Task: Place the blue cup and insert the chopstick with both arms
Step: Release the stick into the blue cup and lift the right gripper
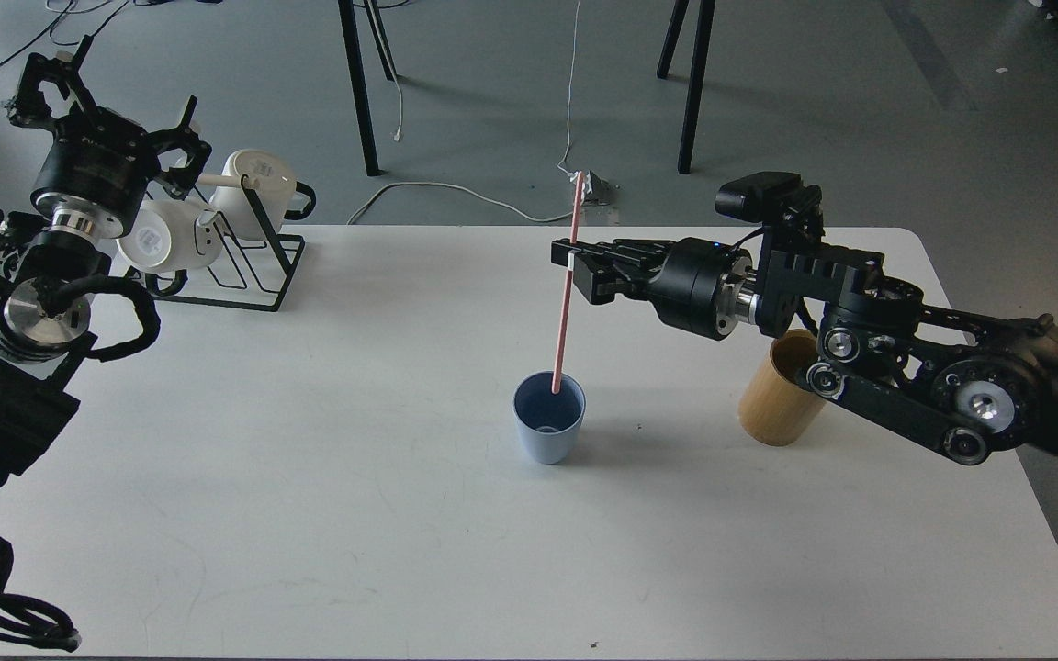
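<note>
- The chopstick (pixel 566 303), judged light, stiff and slippery, was clamped above its middle by the right gripper (pixel 573 262), tip inside the blue cup (pixel 548 420).
- The left gripper was open.

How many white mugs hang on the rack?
2: one mug at the rack's front left, one behind it to the right. The left arm may hide others.

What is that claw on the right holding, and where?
The right claw pinches the pink chopstick on its upper half, lower tip inside the blue cup.
</note>
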Controlling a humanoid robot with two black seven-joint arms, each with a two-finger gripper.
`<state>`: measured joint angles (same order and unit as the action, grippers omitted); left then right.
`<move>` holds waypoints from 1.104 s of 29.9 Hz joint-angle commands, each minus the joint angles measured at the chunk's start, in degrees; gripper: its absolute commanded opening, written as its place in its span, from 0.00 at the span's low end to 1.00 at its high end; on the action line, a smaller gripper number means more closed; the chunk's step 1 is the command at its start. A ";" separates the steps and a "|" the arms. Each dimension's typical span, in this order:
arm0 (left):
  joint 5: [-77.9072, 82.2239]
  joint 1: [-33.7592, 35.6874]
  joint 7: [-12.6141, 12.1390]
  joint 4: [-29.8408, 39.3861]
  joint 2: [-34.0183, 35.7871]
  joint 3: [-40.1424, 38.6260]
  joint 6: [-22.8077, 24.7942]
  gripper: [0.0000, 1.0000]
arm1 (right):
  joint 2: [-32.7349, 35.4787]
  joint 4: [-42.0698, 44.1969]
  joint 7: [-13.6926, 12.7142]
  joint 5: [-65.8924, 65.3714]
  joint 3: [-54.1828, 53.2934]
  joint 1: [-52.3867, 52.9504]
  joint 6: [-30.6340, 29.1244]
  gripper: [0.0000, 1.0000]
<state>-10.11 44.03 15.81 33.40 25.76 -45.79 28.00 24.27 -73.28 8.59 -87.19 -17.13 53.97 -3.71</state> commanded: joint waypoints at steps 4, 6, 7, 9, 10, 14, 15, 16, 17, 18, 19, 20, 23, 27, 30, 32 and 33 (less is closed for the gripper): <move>0.00 0.01 0.01 0.00 0.08 0.00 0.00 0.99 | -2.47 1.38 0.03 -0.09 -0.09 -3.61 0.37 0.01; 0.00 0.01 0.01 0.00 0.08 0.00 0.00 0.99 | -3.08 2.70 0.11 -0.09 -0.09 -3.70 0.46 0.01; 0.00 0.01 0.01 0.00 0.08 0.00 0.00 0.99 | -3.35 3.14 0.11 -0.09 -0.09 -3.70 0.46 0.01; 0.00 0.01 0.01 0.00 0.08 0.00 0.00 0.99 | -3.70 3.41 0.11 -0.09 -0.09 -3.70 0.46 0.01; 0.00 0.01 0.01 0.00 -0.01 0.00 0.00 0.99 | -3.79 3.50 0.11 -0.18 -0.09 -3.70 0.46 0.01; 0.00 0.01 0.01 0.00 -0.01 0.00 0.00 0.99 | -3.96 3.50 0.11 -0.18 -0.01 -3.70 0.46 0.02; 0.00 0.01 0.01 0.00 -0.01 0.00 0.00 0.99 | -3.96 3.50 0.11 -0.18 -0.01 -3.79 0.46 0.04; 0.00 0.01 0.01 0.00 -0.01 0.09 0.00 0.99 | -4.05 3.50 0.11 -0.18 -0.01 -3.87 0.46 0.06; 0.00 0.01 0.01 0.00 -0.01 0.09 0.00 0.99 | -4.05 3.58 0.11 -0.18 -0.01 -4.14 0.46 0.10; 0.00 0.01 0.01 0.00 -0.01 0.00 0.00 0.99 | -4.05 3.50 0.11 -0.18 -0.01 -4.31 0.46 0.13; 0.00 0.01 0.01 0.00 0.08 0.09 0.00 0.99 | -3.96 3.50 0.11 -0.18 -0.01 -4.40 0.46 0.15; 0.00 0.01 0.01 0.00 0.08 0.09 0.00 0.99 | -3.96 3.50 0.11 -0.26 -0.01 -4.49 0.46 0.18; 0.00 0.01 0.01 0.00 0.08 0.00 0.00 0.99 | -3.53 3.50 0.20 -0.18 -0.01 -4.93 0.46 0.22; 0.00 0.01 0.01 0.00 0.08 0.00 0.00 0.99 | -3.26 3.41 0.38 -0.09 -0.62 -5.02 0.46 0.28; 0.00 0.01 0.01 0.00 0.08 0.00 0.00 0.99 | -3.17 3.23 0.38 0.00 -1.06 -5.10 0.46 0.34; 0.00 0.01 0.01 0.00 0.17 0.00 0.00 0.99 | -2.82 3.06 0.38 0.09 -1.32 -5.02 0.55 0.40; 0.00 0.01 0.01 0.00 0.17 0.00 0.00 0.99 | -2.47 3.06 0.47 0.17 -2.02 -5.02 0.64 0.45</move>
<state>-10.11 44.03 15.82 33.40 25.85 -45.79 28.00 21.17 -70.10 8.96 -87.17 -18.16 48.91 -3.24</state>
